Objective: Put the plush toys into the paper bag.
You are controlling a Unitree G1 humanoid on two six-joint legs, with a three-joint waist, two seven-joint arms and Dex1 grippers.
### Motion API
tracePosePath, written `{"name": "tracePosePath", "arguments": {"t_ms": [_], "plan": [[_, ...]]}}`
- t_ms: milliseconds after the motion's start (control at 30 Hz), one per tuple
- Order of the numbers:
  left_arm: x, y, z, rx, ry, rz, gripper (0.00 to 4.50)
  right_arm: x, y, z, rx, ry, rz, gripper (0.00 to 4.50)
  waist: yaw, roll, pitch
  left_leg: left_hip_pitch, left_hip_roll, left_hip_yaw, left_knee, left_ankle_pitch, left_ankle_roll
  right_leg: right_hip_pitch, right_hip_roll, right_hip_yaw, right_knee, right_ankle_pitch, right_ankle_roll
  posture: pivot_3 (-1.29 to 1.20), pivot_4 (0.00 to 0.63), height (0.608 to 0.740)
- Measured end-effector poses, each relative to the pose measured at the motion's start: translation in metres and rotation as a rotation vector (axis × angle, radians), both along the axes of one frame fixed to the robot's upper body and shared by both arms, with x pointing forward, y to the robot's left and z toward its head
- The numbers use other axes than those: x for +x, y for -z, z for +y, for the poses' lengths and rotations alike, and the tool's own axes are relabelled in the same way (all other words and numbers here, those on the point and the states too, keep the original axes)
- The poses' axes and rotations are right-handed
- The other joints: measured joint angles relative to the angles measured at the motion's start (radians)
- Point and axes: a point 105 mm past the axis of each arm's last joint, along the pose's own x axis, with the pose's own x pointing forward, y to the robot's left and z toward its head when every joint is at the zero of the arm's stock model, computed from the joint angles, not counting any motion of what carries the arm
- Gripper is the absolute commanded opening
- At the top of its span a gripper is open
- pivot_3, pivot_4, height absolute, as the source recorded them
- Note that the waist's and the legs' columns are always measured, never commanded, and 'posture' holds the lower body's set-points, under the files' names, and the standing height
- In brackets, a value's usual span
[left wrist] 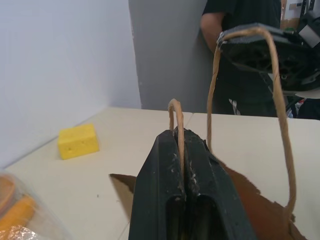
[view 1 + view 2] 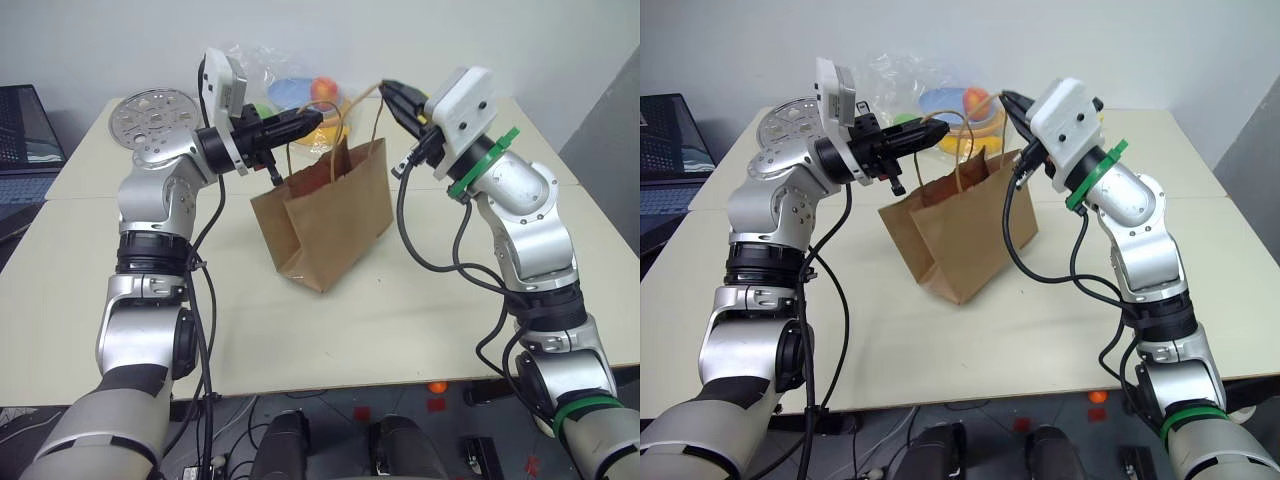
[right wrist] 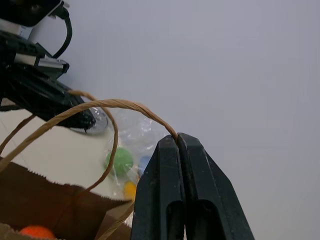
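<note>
The paper bag (image 2: 325, 215) rests between both arms on the tabletop (image 2: 400, 320); the left claw (image 2: 310, 121) is pinched tight on one twisted handle (image 1: 176, 125), the right claw (image 2: 392, 92) clamped on the other handle (image 3: 115, 104). Something orange (image 3: 34, 232) shows inside the bag, likely the carrot toy; the egg toy I cannot make out. I'd judge the filling done or nearly so; the wrapped fruit (image 2: 300, 92) and yellow block (image 1: 77, 141) lie behind.

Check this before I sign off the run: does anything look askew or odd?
Only the paper bag: it leans on the table, held by its loop handles, one pinched in the left gripper, the other in the right gripper. Something orange shows inside.
</note>
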Motion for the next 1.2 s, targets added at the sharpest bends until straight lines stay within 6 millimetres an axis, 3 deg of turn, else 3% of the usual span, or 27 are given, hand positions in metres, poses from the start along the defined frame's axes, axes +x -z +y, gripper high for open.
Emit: {"name": "tracePosePath", "arguments": {"t_ms": [200, 267, 333, 500, 667, 833, 967, 1200], "plan": [[-0.002, 0.009, 0.0, 0.048, 0.011, 0.016, 0.0, 0.002, 0.025, 0.003, -0.029, 0.004, 0.132, 0.04, 0.0, 0.0, 0.0, 0.001, 0.0, 0.0, 0.003, 0.0, 0.0, 0.0, 0.0, 0.0, 0.004, 0.0, 0.0, 0.0, 0.15, 0.74], [-0.002, 0.01, 0.0, 0.048, 0.013, 0.033, 0.0, 0.002, 0.033, 0.005, -0.054, -0.004, 0.169, 0.4, -0.001, 0.0, 0.0, 0.001, 0.0, 0.0, 0.004, 0.0, 0.0, 0.0, 0.0, 0.001, 0.006, 0.0, 0.0, 0.0, 0.15, 0.74], [-0.004, 0.009, 0.0, 0.054, 0.019, 0.035, 0.2, 0.002, 0.033, 0.003, -0.061, 0.0, 0.171, 0.97, -0.002, 0.0, 0.0, 0.001, 0.0, 0.0, 0.006, 0.0, 0.0, 0.0, 0.0, 0.001, 0.007, 0.0, 0.0, 0.0, 0.15, 0.74], [-0.008, 0.005, 0.016, 0.051, -0.064, 0.005, 1.53, -0.01, 0.027, 0.001, -0.106, -0.038, 0.147, 2.78, -0.005, 0.0, 0.0, 0.002, 0.001, 0.0, 0.008, 0.0, 0.0, 0.0, 0.0, 0.002, 0.01, 0.0, 0.0, 0.0, 0.15, 0.74], [-0.035, 0.038, 0.05, 0.087, -0.203, 0.092, 3.06, -0.024, 0.027, -0.023, -0.14, -0.033, 0.166, 4.5, -0.005, 0.0, 0.0, 0.003, 0.003, 0.0, 0.007, 0.0, 0.0, 0.001, -0.003, 0.002, 0.01, -0.001, -0.001, 0.0, 0.15, 0.74], [-0.071, 0.068, 0.054, 0.069, -0.295, 0.157, 4.49, -0.042, 0.032, -0.029, -0.161, -0.129, 0.263, 4.5, -0.002, 0.0, 0.0, 0.008, 0.002, -0.001, 0.007, 0.0, 0.0, 0.006, -0.007, 0.003, 0.01, -0.001, -0.001, 0.0, 0.15, 0.74], [-0.088, 0.1, 0.043, 0.009, -0.339, 0.245, 4.49, -0.051, 0.03, -0.035, -0.142, -0.203, 0.364, 4.5, 0.003, 0.0, 0.0, 0.014, 0.002, 0.0, 0.007, 0.0, 0.0, 0.016, -0.009, 0.0, 0.004, -0.001, -0.003, 0.0, 0.15, 0.74], [-0.092, 0.117, 0.012, -0.032, -0.371, 0.242, 4.49, -0.058, 0.033, -0.035, -0.116, -0.245, 0.469, 4.5, 0.016, 0.001, 0.0, 0.014, 0.0, 0.004, 0.005, 0.003, 0.004, 0.017, -0.013, 0.002, -0.006, 0.005, -0.009, 0.0, 0.15, 0.74]]}}
